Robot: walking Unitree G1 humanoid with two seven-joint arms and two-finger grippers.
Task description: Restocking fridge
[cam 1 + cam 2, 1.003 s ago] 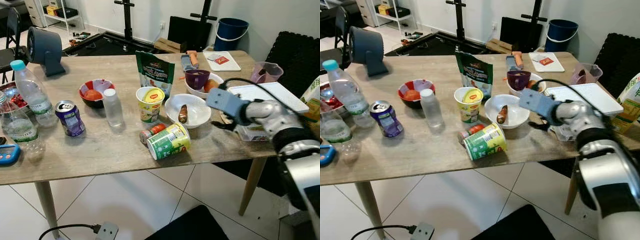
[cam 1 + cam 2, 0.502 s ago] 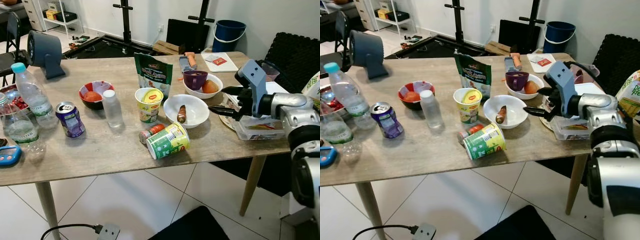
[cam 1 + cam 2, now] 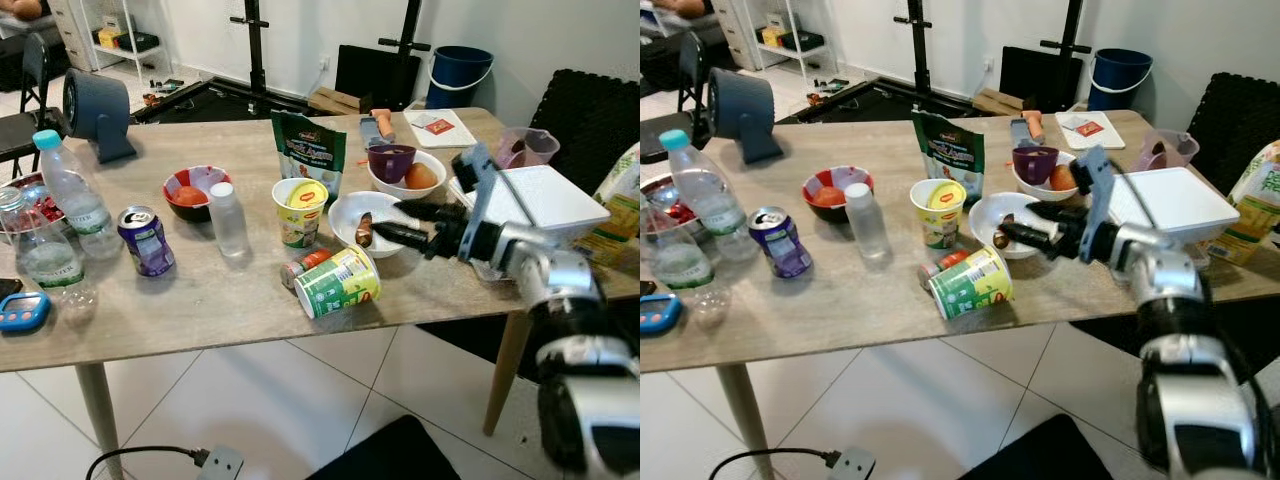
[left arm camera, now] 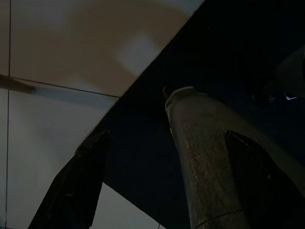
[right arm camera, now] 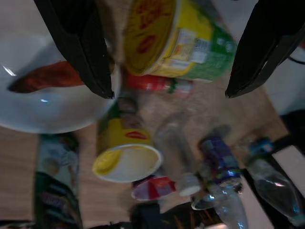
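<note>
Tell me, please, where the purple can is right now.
In the left eye view the purple can stands upright on the table's left part, between the water bottles and the small clear bottle.

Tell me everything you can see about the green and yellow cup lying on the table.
The green and yellow cup is an instant noodle cup, seemingly paper, with a sealed yellow lid bearing a red logo. It lies tipped on its side near the table's front edge, against a small red-capped bottle, just in front of the white bowl.
</note>
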